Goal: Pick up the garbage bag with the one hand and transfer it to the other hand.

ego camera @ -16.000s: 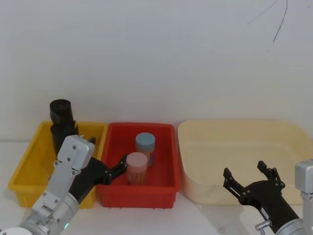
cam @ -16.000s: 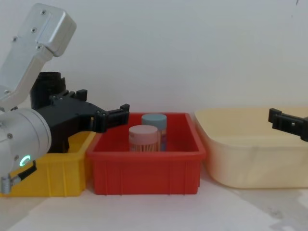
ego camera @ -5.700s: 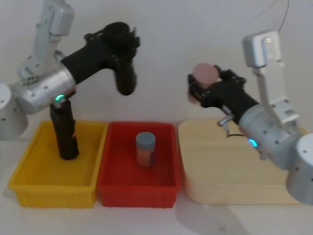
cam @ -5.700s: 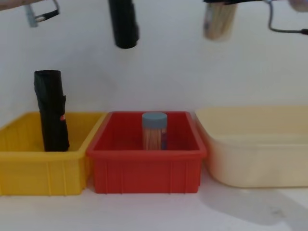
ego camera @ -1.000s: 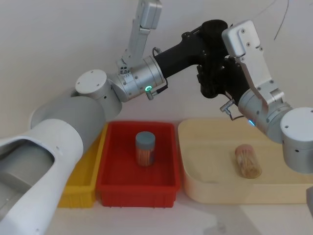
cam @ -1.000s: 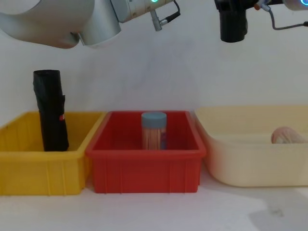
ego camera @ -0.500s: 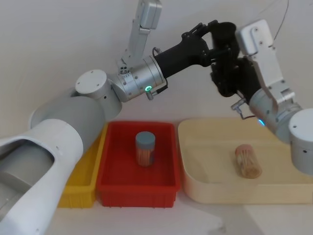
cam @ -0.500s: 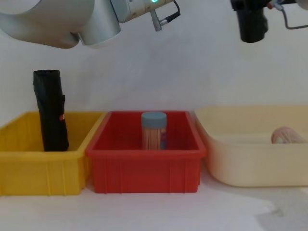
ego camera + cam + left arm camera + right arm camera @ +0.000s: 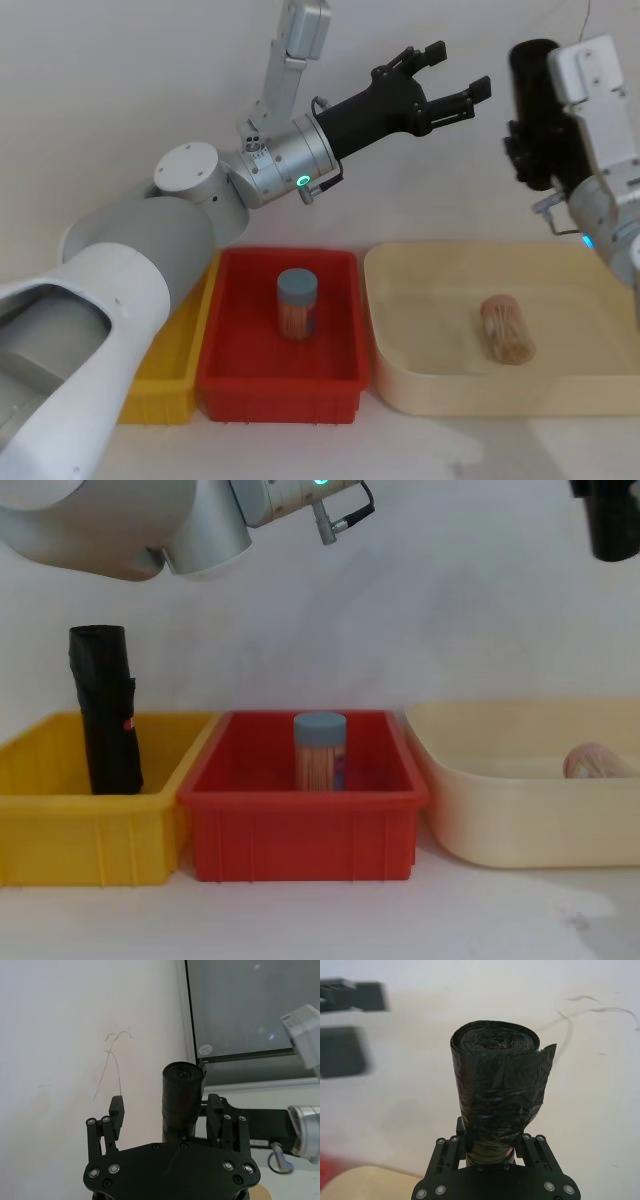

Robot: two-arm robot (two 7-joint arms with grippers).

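Observation:
The garbage bag [image 9: 534,100], a plain black roll, stands upright in the air at the upper right with my right gripper [image 9: 527,152] shut on its lower part. The right wrist view has the roll [image 9: 495,1085] rising from between the closed fingers [image 9: 530,1142]. My left gripper [image 9: 463,66], on the green-ringed arm, stands open to the left of the roll, with clear space between them and nothing in it. In the left wrist view the roll [image 9: 181,1097] is beyond the spread fingers [image 9: 117,1110]. The roll's lower end [image 9: 612,525] hangs at the chest view's top right.
A second black roll with a red mark [image 9: 108,725] leans in the yellow bin [image 9: 60,830]. The red bin [image 9: 300,825] holds an upright blue-lidded jar [image 9: 320,750]. A pink-lidded jar [image 9: 506,328] lies in the beige tub [image 9: 420,380], below my right arm.
My right gripper has carried the garbage bag to the right, out from between the left gripper's fingers. The left gripper has stayed in place, open and empty.

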